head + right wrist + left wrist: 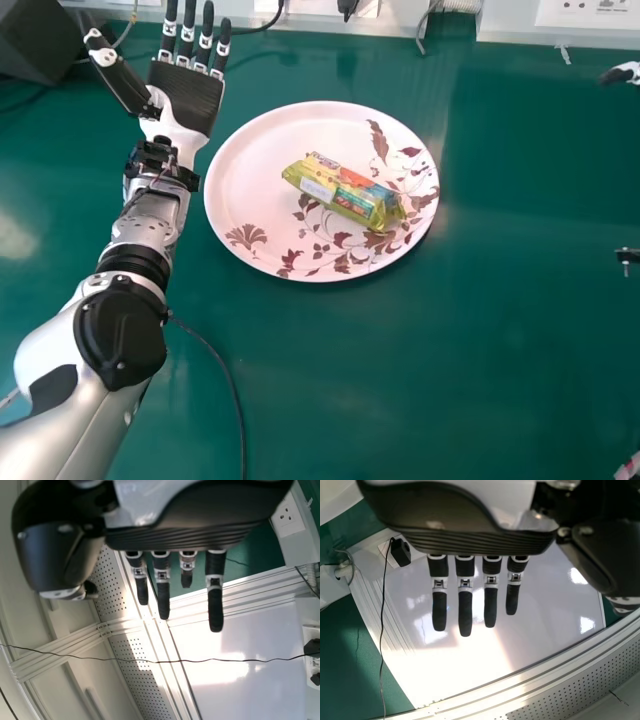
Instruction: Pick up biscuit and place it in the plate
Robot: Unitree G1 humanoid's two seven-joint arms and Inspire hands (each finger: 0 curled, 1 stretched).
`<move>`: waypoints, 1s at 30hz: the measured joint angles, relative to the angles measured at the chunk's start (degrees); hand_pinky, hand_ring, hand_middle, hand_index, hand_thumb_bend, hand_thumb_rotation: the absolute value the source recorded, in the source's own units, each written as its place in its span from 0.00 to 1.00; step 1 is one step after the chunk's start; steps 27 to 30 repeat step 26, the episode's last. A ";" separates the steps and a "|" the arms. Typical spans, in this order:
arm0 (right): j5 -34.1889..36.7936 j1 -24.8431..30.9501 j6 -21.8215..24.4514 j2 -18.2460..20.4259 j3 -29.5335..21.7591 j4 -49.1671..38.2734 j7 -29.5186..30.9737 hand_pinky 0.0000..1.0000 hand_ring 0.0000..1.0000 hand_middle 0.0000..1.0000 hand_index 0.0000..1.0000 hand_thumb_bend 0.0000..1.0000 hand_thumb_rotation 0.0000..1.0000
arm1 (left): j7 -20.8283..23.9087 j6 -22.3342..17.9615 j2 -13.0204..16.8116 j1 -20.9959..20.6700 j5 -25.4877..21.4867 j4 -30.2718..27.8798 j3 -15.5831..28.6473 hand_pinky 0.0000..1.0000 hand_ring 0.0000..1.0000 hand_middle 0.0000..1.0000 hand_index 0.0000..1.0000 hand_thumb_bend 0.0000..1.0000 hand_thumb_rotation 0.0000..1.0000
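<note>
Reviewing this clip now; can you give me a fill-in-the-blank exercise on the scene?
1. The yellow-green wrapped biscuit lies on a round, pale plate printed with leaves coloured ____.
2. The smooth tabletop beneath the plate is coloured ____.
3. The black-and-white hand beside the plate is the robot's ____ one.
4. From that hand, the plate lies towards the robot's ____.

Missing words: brown; green; left; right.

the left hand (188, 95) has straight fingers (465, 612) with a glossy white panel (545, 595) behind them, patched with glare; a black plug (400, 552) sits to their right on the far side, a thin dark cable (381, 650) running from it. a perforated strip (570, 680) runs beside the panel.
</note>
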 measured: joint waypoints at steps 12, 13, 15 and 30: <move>0.00 0.00 0.02 0.00 -0.11 0.02 0.30 0.40 0.52 0.78 0.89 0.54 0.56 | 0.10 0.11 0.00 -0.03 -0.03 0.00 0.00 0.56 0.64 0.77 0.85 0.97 0.47; 0.00 0.00 0.02 0.00 -0.13 0.02 0.44 0.40 0.52 0.79 0.89 0.54 0.55 | 0.10 0.11 0.00 -0.03 -0.03 0.00 0.00 0.56 0.64 0.77 0.85 0.97 0.47; 0.02 0.00 0.08 0.00 -0.16 0.02 0.54 0.40 0.52 0.78 0.90 0.55 0.53 | 0.10 0.25 0.00 -0.04 -0.04 0.00 0.01 0.56 0.64 0.77 0.85 0.98 0.46; 0.02 -0.46 0.16 0.00 -0.62 0.22 0.97 0.40 0.52 0.79 0.90 0.54 0.56 | 0.58 0.45 0.00 -0.10 -0.23 -0.01 0.07 0.57 0.63 0.76 0.85 0.98 0.47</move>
